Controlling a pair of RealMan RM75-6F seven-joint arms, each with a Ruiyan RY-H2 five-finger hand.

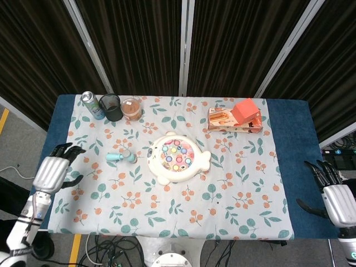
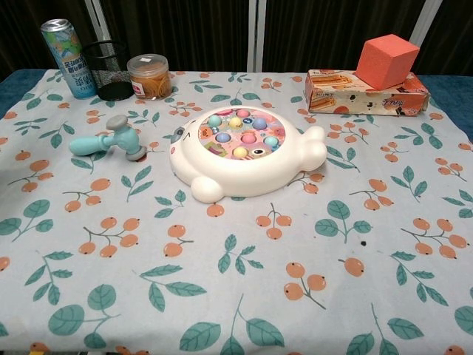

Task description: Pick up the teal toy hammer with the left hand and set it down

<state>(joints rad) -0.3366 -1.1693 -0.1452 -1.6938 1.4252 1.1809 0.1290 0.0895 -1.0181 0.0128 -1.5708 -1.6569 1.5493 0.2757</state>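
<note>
Both hands, left hand [image 1: 53, 169] and right hand [image 1: 335, 194], hang spread and empty; teal toy hammer [image 1: 121, 157] lies beside the whale toy [image 1: 177, 157].

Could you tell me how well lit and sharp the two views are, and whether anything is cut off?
Head view: even light, soft shadows, sharp on the teal toy hammer; the left hand is whole, the right hand sits at the frame's corner. Chest view: sharp, no glare on the whack-a-mole toy; neither hand shows.

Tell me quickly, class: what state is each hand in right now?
Left hand: open, fingers spread, holding nothing.
Right hand: open, holding nothing.
</note>
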